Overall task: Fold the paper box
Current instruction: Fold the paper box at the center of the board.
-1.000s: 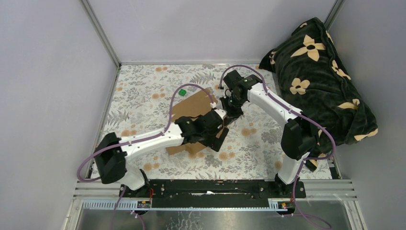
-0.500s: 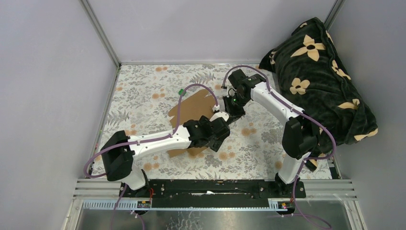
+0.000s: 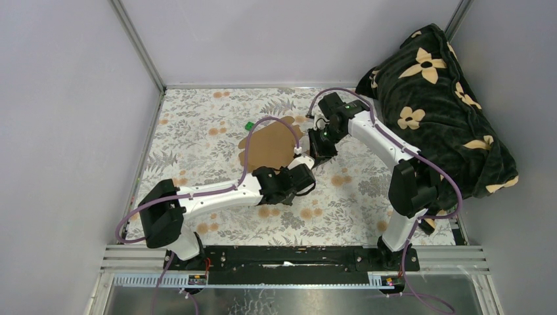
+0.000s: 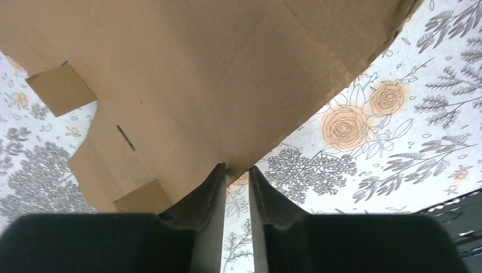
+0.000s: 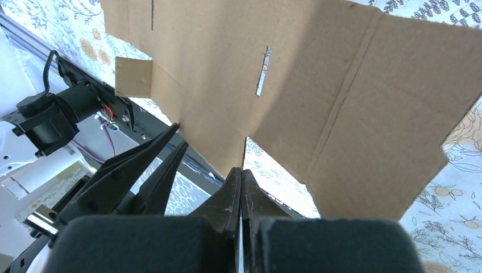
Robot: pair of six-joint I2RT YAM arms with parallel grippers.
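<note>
Now your right claw (image 5: 241, 170) clamps the edge of the paper box (image 5: 273, 85). Your left claw (image 4: 237, 169), nearly closed, meets its corner; grip unclear.

**Matt card on printed cloth**

The paper box (image 3: 269, 146) is plain brown cardboard: dull, unprinted, slightly fibrous, with pressed creases and clean-cut slits. Under it, the tablecloth (image 3: 197, 118) looks like thin woven cloth with a flat floral print and no shine. The blanket (image 3: 440, 98) is thick, dark plush with a soft nap. The arms (image 3: 210, 191) have smooth white plastic shells with a light gloss and matt black joints. The left gripper (image 4: 236, 168) and right gripper (image 5: 241, 170) have matt black plastic fingers. The frame post (image 3: 139, 47) is pale satin metal.
</note>
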